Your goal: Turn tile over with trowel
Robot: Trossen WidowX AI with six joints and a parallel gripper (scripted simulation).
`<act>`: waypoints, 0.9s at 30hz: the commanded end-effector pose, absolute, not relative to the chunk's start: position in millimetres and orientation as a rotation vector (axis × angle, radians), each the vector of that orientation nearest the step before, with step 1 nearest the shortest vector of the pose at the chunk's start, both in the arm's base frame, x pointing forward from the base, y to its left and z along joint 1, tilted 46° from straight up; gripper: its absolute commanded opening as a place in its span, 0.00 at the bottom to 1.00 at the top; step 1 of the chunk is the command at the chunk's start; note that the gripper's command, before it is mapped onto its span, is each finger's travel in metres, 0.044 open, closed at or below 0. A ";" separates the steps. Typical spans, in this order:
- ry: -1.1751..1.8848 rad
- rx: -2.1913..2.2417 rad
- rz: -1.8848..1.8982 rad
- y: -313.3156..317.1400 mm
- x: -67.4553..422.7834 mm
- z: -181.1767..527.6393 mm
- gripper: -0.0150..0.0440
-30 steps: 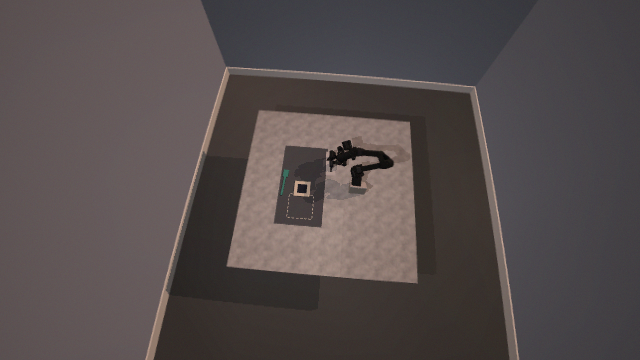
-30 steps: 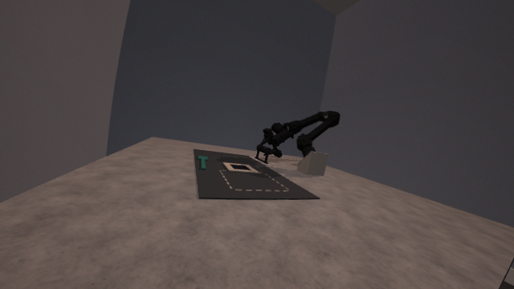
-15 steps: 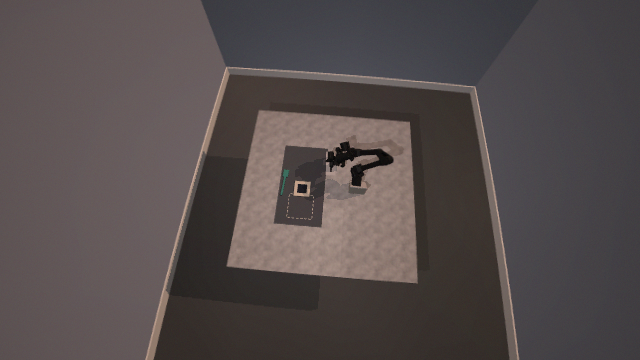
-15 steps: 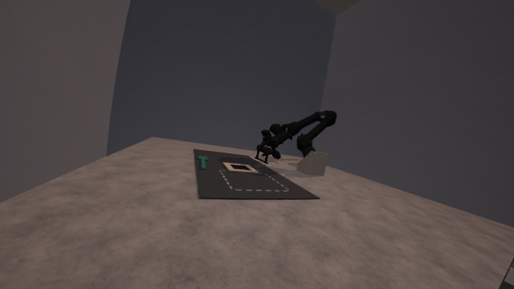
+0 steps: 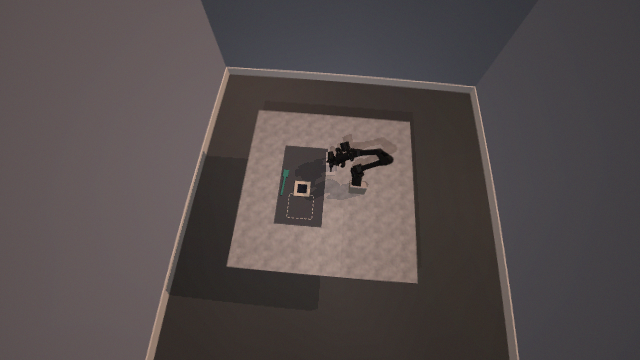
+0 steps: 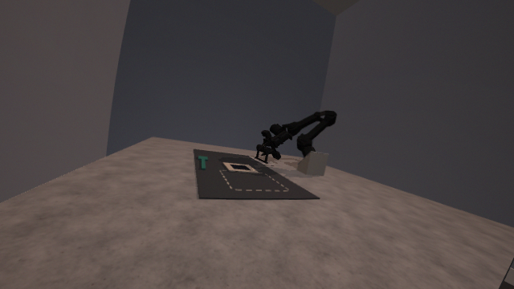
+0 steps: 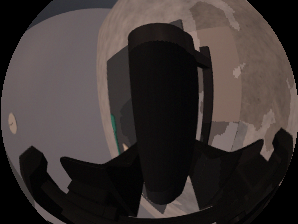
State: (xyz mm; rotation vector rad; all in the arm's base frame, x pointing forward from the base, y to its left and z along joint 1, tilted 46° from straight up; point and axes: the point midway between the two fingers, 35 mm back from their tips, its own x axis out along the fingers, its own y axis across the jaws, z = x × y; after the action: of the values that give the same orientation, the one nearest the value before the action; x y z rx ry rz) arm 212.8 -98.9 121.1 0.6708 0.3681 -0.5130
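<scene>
On the dark mat [image 6: 209, 189], the dashed outline [image 6: 257, 189] lies nearest, the tile [image 6: 230, 165] just beyond it with its dark mark up, the green tool [image 6: 203, 161] apart at the mat's far edge, and the claw [image 6: 263, 159] is down at the opposite edge, pinching something too dark to name

Everything reads dim and flat to me, with no glare anywhere. In the top view the arm [image 5: 372, 159] throws soft, doubled shadows across the table [image 5: 370, 240], and a broad dark shadow lies on the floor [image 5: 260, 295] near its left side. The wrist view is a fisheye circle, black at the corners, curved at its edges, mostly blocked by a dark shape.
</scene>
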 end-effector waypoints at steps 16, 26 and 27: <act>0.376 0.677 -0.514 -81.2 214.3 136.1 0.25; 0.374 0.676 -0.514 -61.6 209.9 155.2 0.25; 0.373 0.676 -0.514 -59.8 209.1 157.1 0.25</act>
State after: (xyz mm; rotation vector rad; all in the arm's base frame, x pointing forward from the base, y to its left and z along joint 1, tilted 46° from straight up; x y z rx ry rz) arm 209.4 -64.8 143.8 0.6712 0.3994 -0.5251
